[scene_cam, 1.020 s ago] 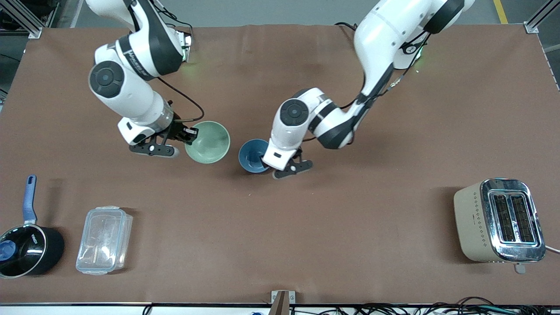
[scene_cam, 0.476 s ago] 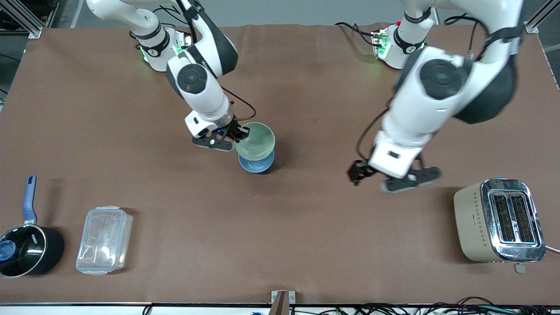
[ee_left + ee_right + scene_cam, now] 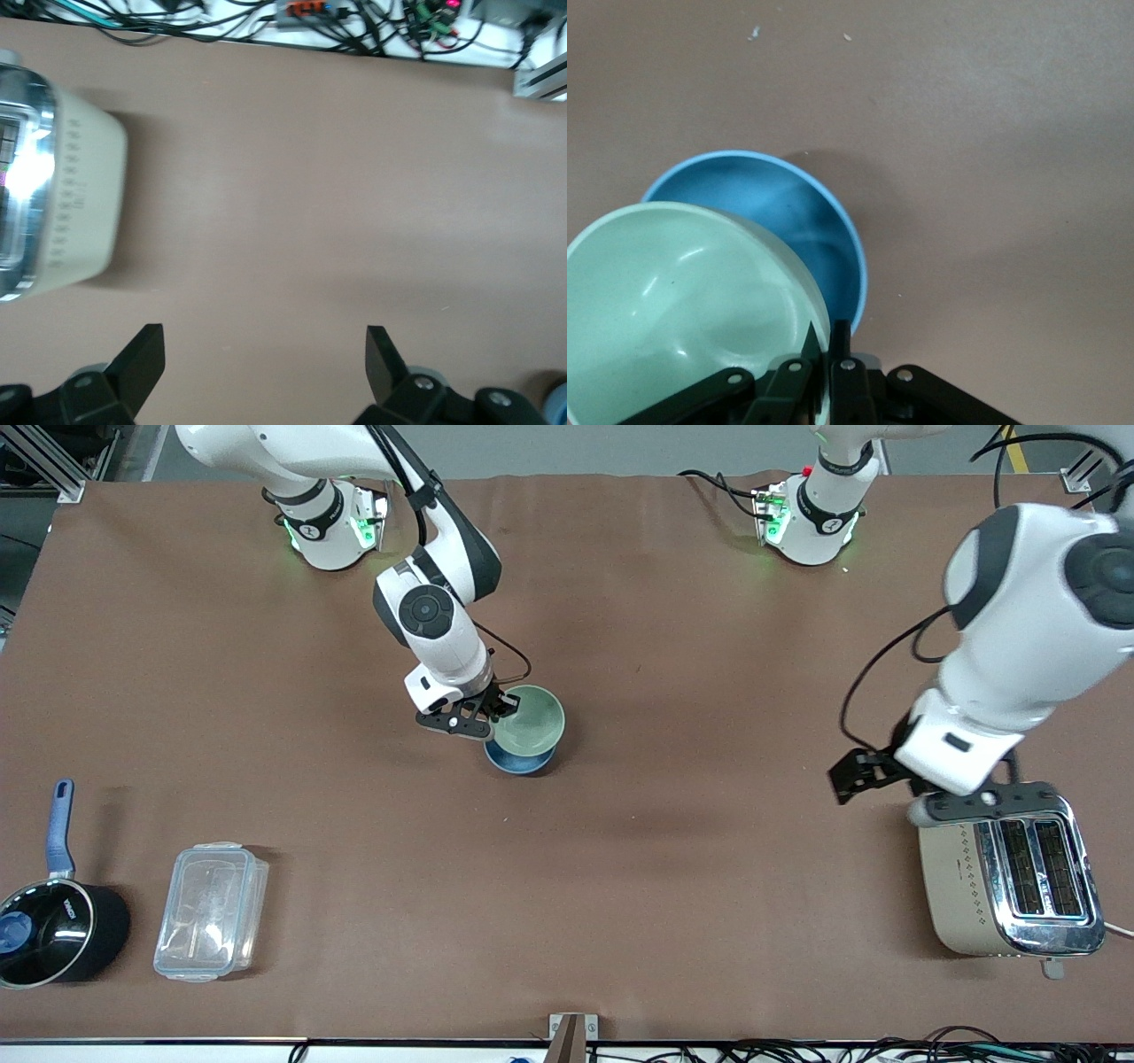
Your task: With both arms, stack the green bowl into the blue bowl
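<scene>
Pale green bowl [image 3: 529, 717] hung tilted over the blue bowl [image 3: 519, 758], which sat near the middle of the table [image 3: 620, 646], well in from every edge. The right gripper [image 3: 493, 713] was clamped on the green bowl's rim, one finger inside and one outside. The left gripper [image 3: 886, 779], fingers [image 3: 142, 359] spread wide and holding nothing, hovered by the toaster [image 3: 1010, 877] at the left arm's end, well in from the front edge.

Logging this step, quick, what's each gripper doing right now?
Right gripper: shut on the green bowl rim, over the blue bowl.
Left gripper: open, empty, beside the toaster.
</scene>
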